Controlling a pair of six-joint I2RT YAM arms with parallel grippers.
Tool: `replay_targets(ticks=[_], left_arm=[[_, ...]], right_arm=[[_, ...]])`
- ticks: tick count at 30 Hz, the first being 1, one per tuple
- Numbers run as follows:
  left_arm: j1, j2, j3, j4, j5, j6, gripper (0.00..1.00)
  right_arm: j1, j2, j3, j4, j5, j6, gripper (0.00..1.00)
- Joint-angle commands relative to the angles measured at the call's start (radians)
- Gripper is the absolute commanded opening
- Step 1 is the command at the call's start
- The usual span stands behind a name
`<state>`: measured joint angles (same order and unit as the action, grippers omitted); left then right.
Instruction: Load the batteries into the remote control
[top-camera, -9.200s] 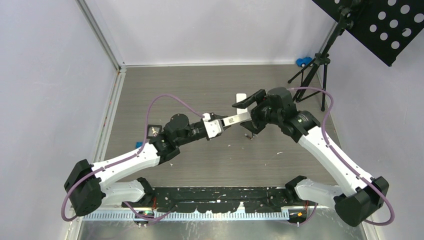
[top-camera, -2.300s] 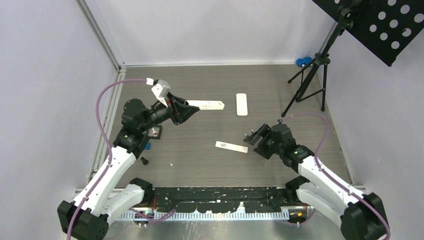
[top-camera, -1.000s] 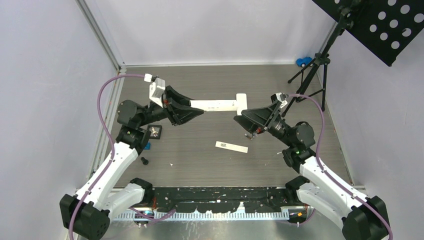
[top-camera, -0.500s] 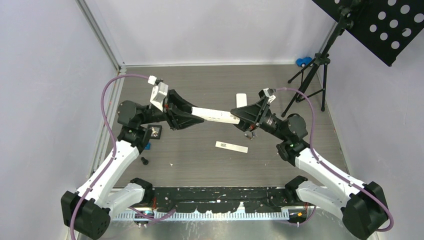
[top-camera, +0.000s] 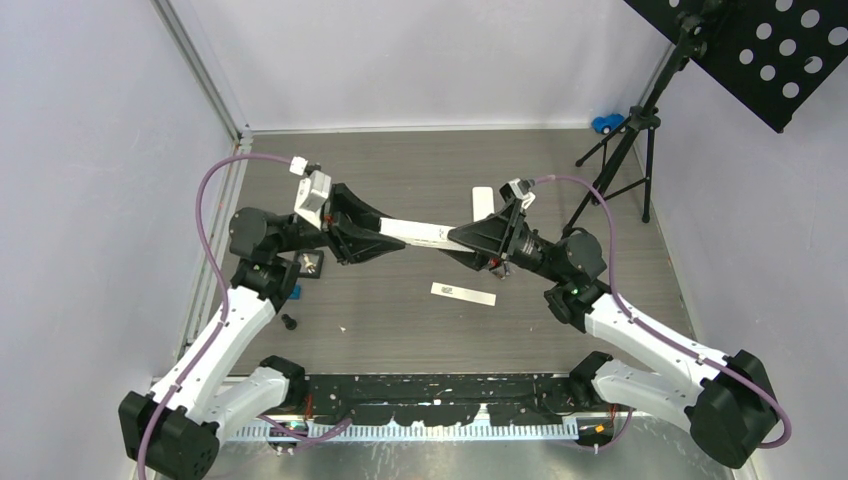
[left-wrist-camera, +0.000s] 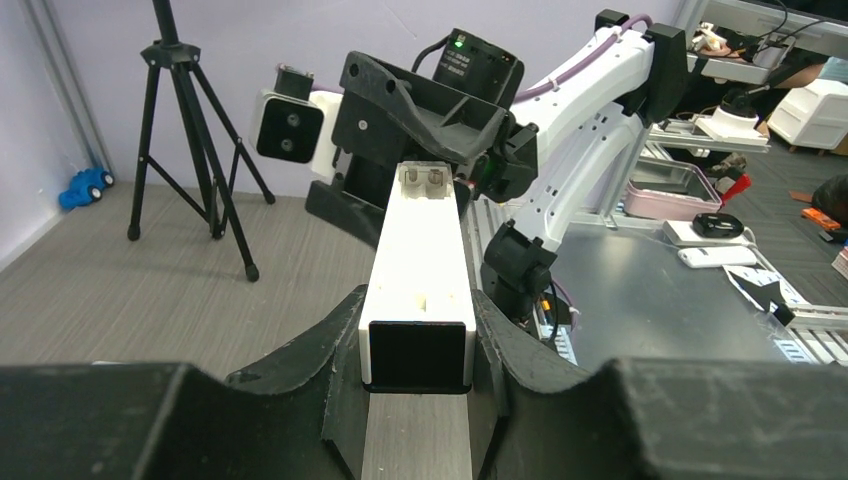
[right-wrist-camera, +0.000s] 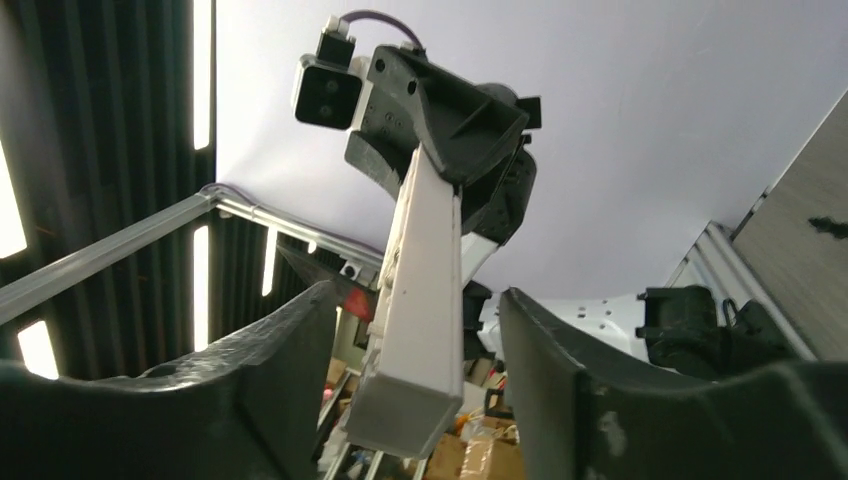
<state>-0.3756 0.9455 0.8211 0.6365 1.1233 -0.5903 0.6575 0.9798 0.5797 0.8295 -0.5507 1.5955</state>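
My left gripper (top-camera: 392, 231) is shut on one end of a long white remote (top-camera: 420, 232) and holds it above the table. In the left wrist view the remote (left-wrist-camera: 420, 270) runs away from the gripper (left-wrist-camera: 418, 312). Two small round battery ends (left-wrist-camera: 424, 178) show in its far end. My right gripper (top-camera: 464, 238) is open, with one jaw on each side of the remote's far end. In the right wrist view the remote (right-wrist-camera: 425, 270) sits between the spread fingers (right-wrist-camera: 285, 365) with a gap on both sides.
A second white remote (top-camera: 483, 203) lies on the table behind the grippers. A flat white cover strip (top-camera: 463, 293) lies in front. A blue brick (top-camera: 293, 292) and a black knob (top-camera: 289, 321) sit at the left. A black tripod (top-camera: 628, 140) stands at the back right.
My right gripper has swung left and up to the remote's free end, its jaws now around it. My left gripper has lifted the remote and still holds it.
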Motion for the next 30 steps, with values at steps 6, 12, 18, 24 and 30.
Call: replay_targets(ticks=[6,12,18,24,30], left_arm=[[-0.003,-0.048,0.007,0.023,0.034,0.031,0.0],[-0.005,-0.042,0.006,0.025,0.004,0.025,0.0],[-0.005,-0.044,0.006,-0.037,-0.099,0.024,0.28],[-0.005,-0.075,-0.008,-0.164,-0.345,0.023,0.88],[-0.005,-0.137,-0.103,-0.072,-0.527,-0.03,1.0]], right_arm=[[-0.001,-0.022,-0.006,0.062,0.086,-0.008,0.69],[0.0,-0.003,0.016,0.075,0.044,-0.006,0.32],[0.001,-0.011,0.038,0.082,0.023,-0.027,0.11],[0.001,-0.096,0.052,-0.029,0.125,-0.15,0.06],[0.001,-0.169,0.113,-0.192,0.202,-0.287,0.04]])
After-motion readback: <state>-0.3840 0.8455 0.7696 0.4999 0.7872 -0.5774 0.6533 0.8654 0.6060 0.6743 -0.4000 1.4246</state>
